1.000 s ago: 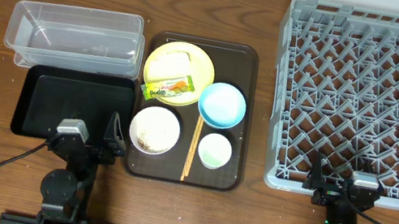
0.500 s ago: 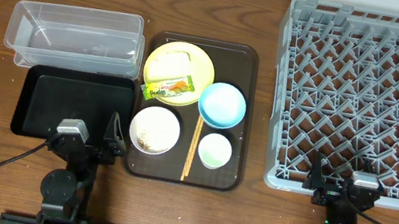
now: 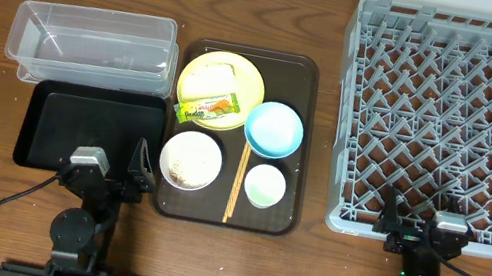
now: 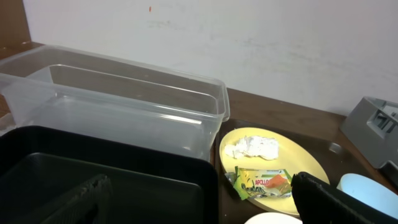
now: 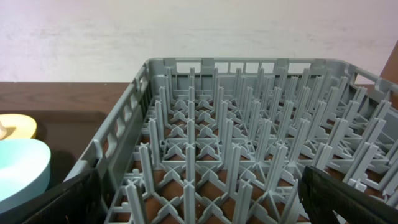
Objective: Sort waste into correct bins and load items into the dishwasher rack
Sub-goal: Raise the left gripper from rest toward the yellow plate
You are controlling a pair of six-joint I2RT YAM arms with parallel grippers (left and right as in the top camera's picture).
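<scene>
Black fingers of the left gripper [image 4: 199, 198] and right gripper [image 5: 199, 198] stand wide apart. On the brown serving tray [image 3: 289, 217], nearest: white bowl [image 3: 175, 146] holding rice grains [image 3: 189, 169], chopsticks [image 3: 237, 182], cup [image 3: 265, 185]. Beyond: blue bowl [image 3: 274, 129], then yellow plate [image 3: 248, 82] bearing snack wrapper [image 3: 206, 106] and tissue [image 4: 252, 147].

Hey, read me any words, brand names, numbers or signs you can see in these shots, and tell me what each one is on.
Snack wrapper on the yellow plate: "APOLLO", readable in the left wrist view, with a larger word below it that looks like "Pandan".
Clear tub, black tray, grey rack: no text visible.
</scene>
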